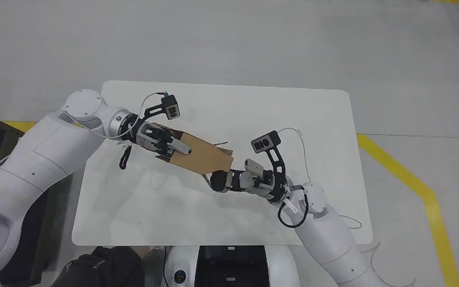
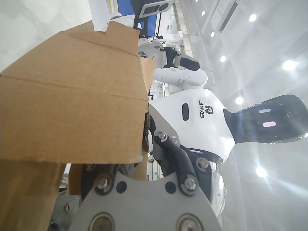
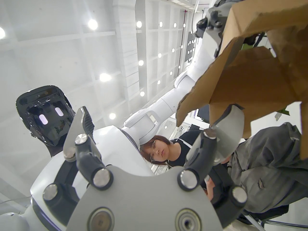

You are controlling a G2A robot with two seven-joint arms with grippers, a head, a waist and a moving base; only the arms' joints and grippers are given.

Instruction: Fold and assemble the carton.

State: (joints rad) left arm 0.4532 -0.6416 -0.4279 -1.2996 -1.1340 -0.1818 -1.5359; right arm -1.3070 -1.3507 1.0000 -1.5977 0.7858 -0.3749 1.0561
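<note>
Brown cardboard is pinched in the left gripper (image 1: 174,146), its fingers pressed onto the 10 o'clock end of the carton (image 1: 204,154). The right gripper (image 1: 221,181) sits at the carton's 5 o'clock corner with its fingers spread wide. One finger is just beside a loose flap edge and grips nothing. In the top view the carton stretches between the two, running from 10 o'clock to 4 o'clock across the middle of the white worktop (image 1: 315,129), and it seems to be held up off the surface rather than lying on it. The task looks to be at an early stage. From above the carton reads as a nearly flat sleeve, though the right wrist view shows its panels beginning to part at an angle, with a hollow between them. The creased flaps hang free and no end is closed. What remains, as I judge it, is squaring the body, folding the flaps in and tucking them shut.
</note>
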